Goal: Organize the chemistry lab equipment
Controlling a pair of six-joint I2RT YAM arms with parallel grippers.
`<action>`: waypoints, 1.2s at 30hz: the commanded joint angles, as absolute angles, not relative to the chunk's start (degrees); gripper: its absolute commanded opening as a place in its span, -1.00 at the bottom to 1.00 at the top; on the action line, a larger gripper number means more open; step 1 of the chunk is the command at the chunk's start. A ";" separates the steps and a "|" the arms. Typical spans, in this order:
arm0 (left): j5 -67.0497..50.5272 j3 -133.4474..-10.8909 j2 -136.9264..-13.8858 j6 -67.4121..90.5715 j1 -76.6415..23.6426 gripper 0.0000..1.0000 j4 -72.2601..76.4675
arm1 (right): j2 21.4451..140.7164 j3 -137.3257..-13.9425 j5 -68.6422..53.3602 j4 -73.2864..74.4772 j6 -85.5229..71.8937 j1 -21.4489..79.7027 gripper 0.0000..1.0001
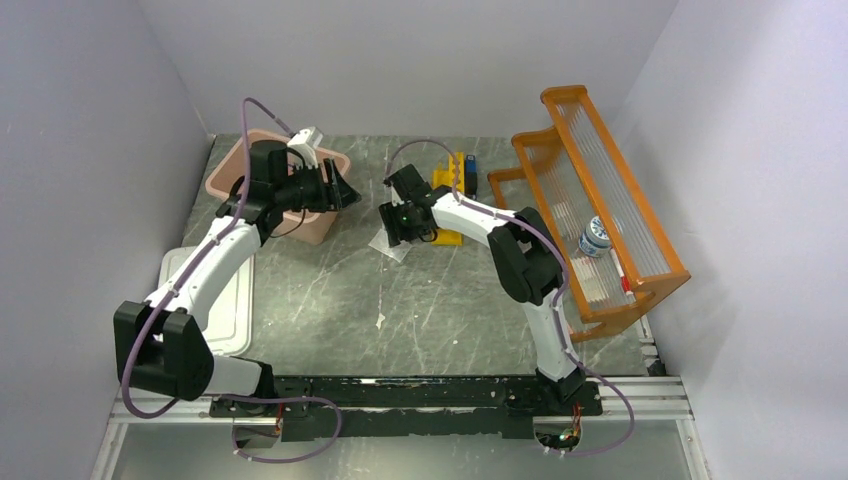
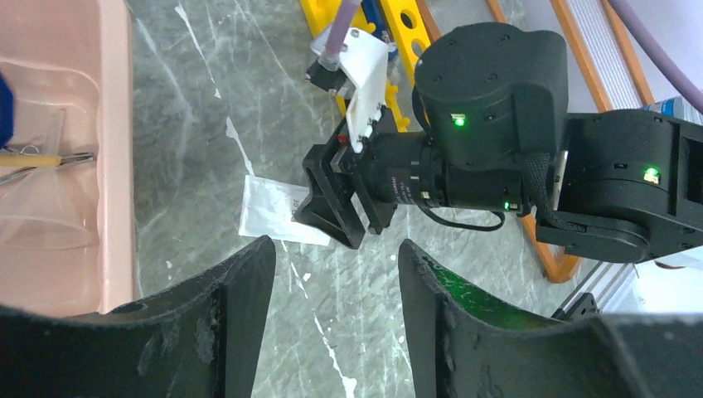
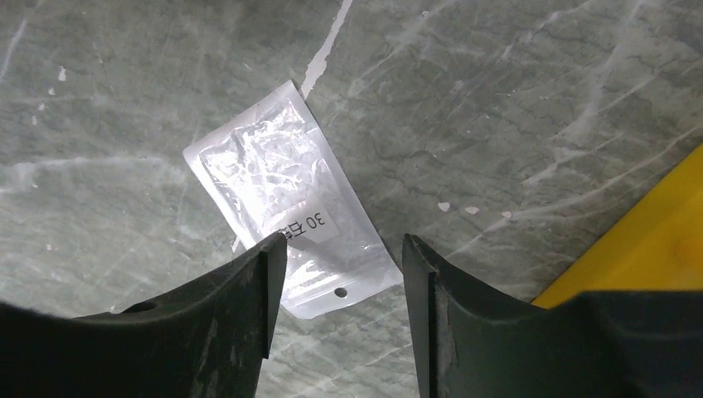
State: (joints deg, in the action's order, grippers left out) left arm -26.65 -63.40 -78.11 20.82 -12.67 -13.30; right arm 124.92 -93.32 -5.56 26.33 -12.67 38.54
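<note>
Your white packet (image 3: 286,211) lies flat on the marbled table (image 3: 497,124), right under the right pincer (image 3: 336,257). Its labelled end shows in the gap between the two fingers, and the rest stretches away ahead of the tips. Those fingers stand apart with nothing clamped; you cannot tell whether the left one grazes the packet's edge. A yellow rack (image 3: 655,240) sits just off that pincer's right finger.

The left pincer (image 2: 336,265) is spread too, and empty. It points across at the right pincer, with the packet ahead of its tips on the table. The pink tub (image 2: 116,166) lies just to its left, with a clear bag and a metal tool inside — only partly in view. Beyond the right arm stands the orange shelf rack (image 1: 600,215), well apart from both pincers.
</note>
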 commanded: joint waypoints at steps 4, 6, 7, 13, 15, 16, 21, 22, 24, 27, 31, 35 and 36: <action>-25.05 -61.63 -75.83 18.42 -13.75 0.20 -11.86 | 129.46 -94.36 -0.22 32.16 -8.70 41.31 -0.04; -22.53 -60.80 -75.09 19.08 -13.80 0.20 -12.10 | 130.31 -94.30 1.83 32.82 -7.81 42.47 -0.17; -21.37 -60.25 -74.69 19.45 -13.80 0.20 -12.13 | 130.60 -94.38 2.37 33.27 -7.67 42.93 -0.25; -16.59 -56.12 -72.00 21.51 -13.89 0.13 -11.59 | 131.06 -93.49 4.45 33.10 -7.82 43.66 -0.86; -16.74 -55.53 -71.41 21.82 -13.89 0.13 -11.47 | 130.40 -92.95 4.44 32.35 -8.07 43.67 -1.00; -16.86 -55.28 -71.24 22.10 -13.89 0.13 -11.39 | 129.74 -92.46 4.59 31.83 -8.33 43.68 -1.00; -18.12 -52.95 -70.46 24.30 -14.13 0.13 -9.68 | 124.24 -89.49 3.52 27.60 -9.56 43.31 -1.00; -18.14 -52.45 -70.34 24.79 -14.27 0.13 -9.33 | 123.36 -89.13 3.32 26.99 -9.70 43.27 -1.00; -17.41 -51.74 -70.02 25.56 -14.62 0.13 -8.98 | 122.13 -88.86 2.50 26.12 -9.15 43.22 -1.00; -15.47 -51.21 -69.43 26.52 -14.92 0.13 -9.01 | 122.35 -89.50 1.95 26.53 -8.55 43.27 -0.37; -12.83 -51.30 -68.73 26.98 -14.95 0.13 -9.82 | 124.23 -91.01 2.12 28.42 -7.73 43.32 0.07; -12.41 -51.65 -68.86 26.89 -15.03 0.14 -10.18 | 126.32 -92.47 1.41 30.75 -7.38 43.28 0.11; -12.33 -51.68 -68.90 26.89 -15.03 0.14 -10.26 | 126.74 -92.76 0.77 31.24 -7.27 43.25 0.11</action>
